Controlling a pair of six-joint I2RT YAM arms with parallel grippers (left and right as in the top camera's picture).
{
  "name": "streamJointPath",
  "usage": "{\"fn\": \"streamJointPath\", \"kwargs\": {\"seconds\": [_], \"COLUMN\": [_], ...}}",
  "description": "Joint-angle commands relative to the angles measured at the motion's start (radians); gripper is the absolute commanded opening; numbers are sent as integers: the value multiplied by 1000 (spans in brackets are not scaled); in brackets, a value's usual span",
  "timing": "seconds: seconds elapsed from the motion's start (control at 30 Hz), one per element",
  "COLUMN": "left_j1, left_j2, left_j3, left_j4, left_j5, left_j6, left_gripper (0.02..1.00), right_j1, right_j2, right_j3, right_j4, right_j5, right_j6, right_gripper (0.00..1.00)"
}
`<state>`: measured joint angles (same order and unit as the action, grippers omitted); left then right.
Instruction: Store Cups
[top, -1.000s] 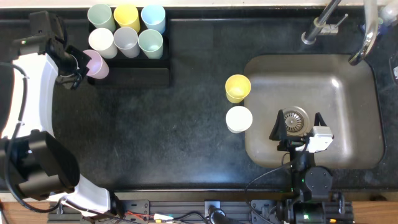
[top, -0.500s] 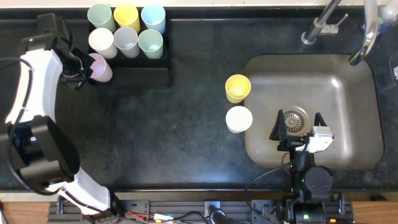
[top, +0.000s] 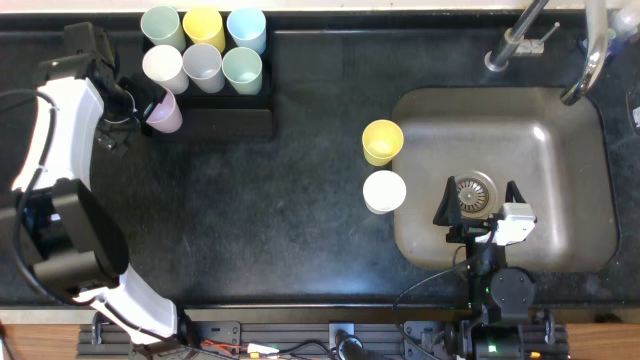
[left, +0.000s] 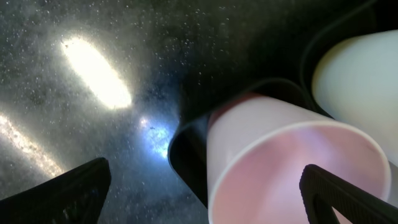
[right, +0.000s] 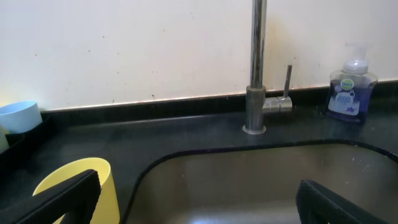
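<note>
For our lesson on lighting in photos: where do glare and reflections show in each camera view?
Left wrist view: a bright oblong glare patch on the speckled worktop, a fainter streak beside it. Top view: the steel sink shines softly, with a small hotspot. Right wrist view: a thin highlight runs down the faucet.

One overhead camera, two wrist cameras.
The top view looks straight down on the worktop (top: 300, 220). It shares the pink cup (left: 292, 168) with the close left wrist view, and the faucet (right: 256, 68) with the low, level right wrist view.
</note>
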<state>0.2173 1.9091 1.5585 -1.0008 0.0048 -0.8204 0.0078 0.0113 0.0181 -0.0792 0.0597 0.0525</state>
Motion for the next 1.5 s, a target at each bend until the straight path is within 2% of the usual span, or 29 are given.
{"fn": "streamJointPath", "kwargs": {"seconds": [0.03, 0.17, 0.23, 0.33, 0.43, 0.47, 0.57, 0.67, 1.0, 1.13, 1.3, 1.37, 1.4, 1.43, 1.47, 1.5], "left_j1": [-52, -182, -291, -519, -712, -805, -905, -952, -945, -939, -935, -931, -929, -927, -925, -924], "left_j2": [-145, -233, -252, -235, -178, -140, -87, -17, 98, 116, 133, 143, 146, 150, 153, 154], "left_j3": [14, 14, 14, 14, 14, 14, 16, 56, 87, 87, 87, 87, 87, 87, 87, 87], "left_j4": [2, 18, 50, 114, 175, 205, 223, 220, 219, 223, 222, 222, 222, 222, 222, 223], "left_j5": [2, 2, -8, -97, -190, -201, -183, -124, -12, 21, 20, 20, 20, 18, 18, 17], "left_j6": [-7, 68, 111, 108, -22, -84, -206, -251, -263, -266, -282, -290, -296, -301, -301, -301], "left_gripper": [998, 998, 998, 998, 998, 998, 998, 998, 998, 1000, 1000, 761, 579, 240, 97, 73], "right_j1": [-2, -2, -2, -2, -2, -2, -2, -2, -2, -2, -2, -2, -2, -2, -2, -2], "right_j2": [-8, -8, -8, -8, -8, -8, -8, -8, -8, -8, -8, -8, -8, -8, -8, -8], "right_j3": [-13, -13, -13, -13, -13, -13, -13, -13, -13, -13, -13, -13, -13, -13, -13, -13], "right_j4": [5, 5, 5, 5, 5, 5, 5, 5, 5, 5, 5, 5, 5, 5, 5, 5], "right_j5": [0, 0, 0, 0, 0, 0, 0, 0, 0, 0, 0, 0, 0, 0, 0, 0], "right_j6": [0, 0, 0, 0, 0, 0, 0, 0, 0, 0, 0, 0, 0, 0, 0, 0], "right_gripper": [998, 998, 998, 998, 998, 998, 998, 996, 998, 998, 998, 998, 998, 998, 998, 996]}}
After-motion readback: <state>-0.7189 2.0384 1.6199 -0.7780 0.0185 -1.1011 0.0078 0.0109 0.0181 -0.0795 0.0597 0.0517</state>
